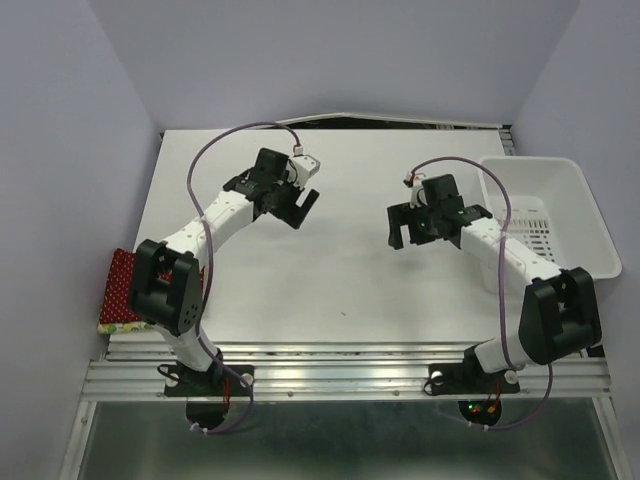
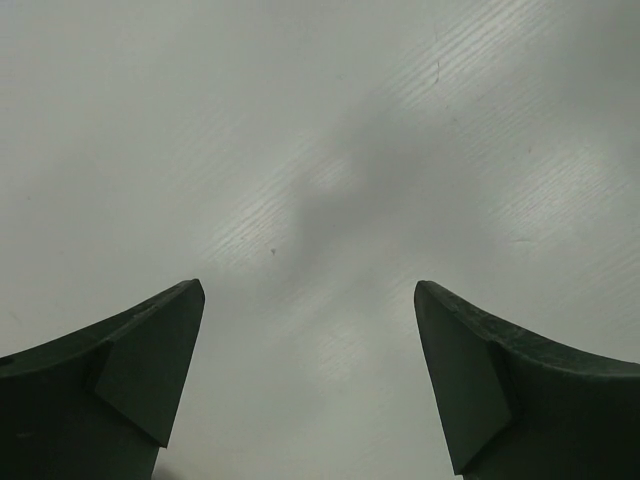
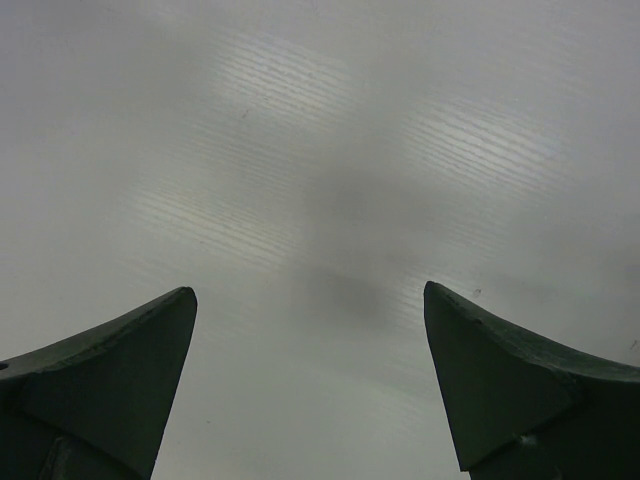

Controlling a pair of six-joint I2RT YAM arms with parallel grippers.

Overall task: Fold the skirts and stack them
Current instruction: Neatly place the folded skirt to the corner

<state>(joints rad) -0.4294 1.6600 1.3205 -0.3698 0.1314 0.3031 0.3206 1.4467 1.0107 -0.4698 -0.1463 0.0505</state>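
Observation:
The dark red polka-dot skirt point(image 1: 119, 283) lies folded at the table's left edge, partly hidden by the left arm's base. It lies on top of the pale lemon-print skirt point(image 1: 112, 324), of which only a strip shows below it. My left gripper point(image 1: 305, 208) is open and empty above the bare table at the back centre-left. My right gripper point(image 1: 403, 231) is open and empty above the bare table, centre-right. Both wrist views show only the white tabletop between spread fingers: the left gripper point(image 2: 308, 292) and the right gripper point(image 3: 310, 293).
A white plastic bin point(image 1: 548, 215) stands at the right edge of the table, beside the right arm. The white tabletop point(image 1: 330, 275) lies between the arms. Purple walls close in the back and both sides.

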